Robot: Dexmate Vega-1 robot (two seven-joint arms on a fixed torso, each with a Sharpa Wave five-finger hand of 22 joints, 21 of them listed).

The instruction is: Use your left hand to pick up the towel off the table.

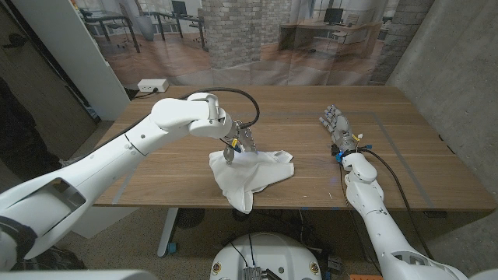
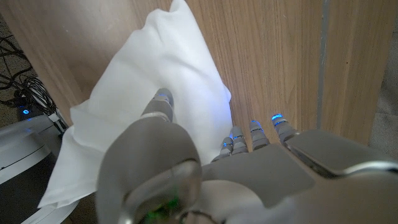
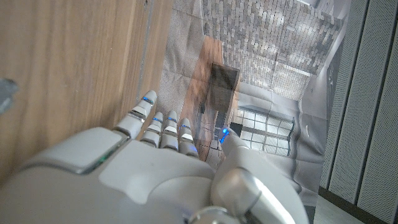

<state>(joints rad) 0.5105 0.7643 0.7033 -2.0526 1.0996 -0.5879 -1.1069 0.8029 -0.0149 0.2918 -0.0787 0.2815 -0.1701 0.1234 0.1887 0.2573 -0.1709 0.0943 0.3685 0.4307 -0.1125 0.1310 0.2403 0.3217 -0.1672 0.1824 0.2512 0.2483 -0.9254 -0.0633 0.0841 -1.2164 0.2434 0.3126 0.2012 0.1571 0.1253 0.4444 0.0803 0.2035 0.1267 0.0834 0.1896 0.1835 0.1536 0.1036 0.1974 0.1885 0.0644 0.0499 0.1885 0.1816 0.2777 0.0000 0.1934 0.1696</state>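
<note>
A small white box (image 1: 152,85) with a cord is sitting at the far corner of the wooden table (image 1: 405,148).

One towel (image 1: 250,176) on one worktop (image 1: 179,167). Two robot hands: left robot hand (image 1: 240,141), right robot hand (image 1: 335,125). One white box (image 1: 152,85) at the worktop's far edge.

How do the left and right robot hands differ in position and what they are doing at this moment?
The left robot hand is over the towel near the table's middle, fingers down on the cloth; the right robot hand is held apart above bare table, touching no object. The left arm is raised and bent; the right arm stretches out over the wood. Both are the same white and grey build.
</note>
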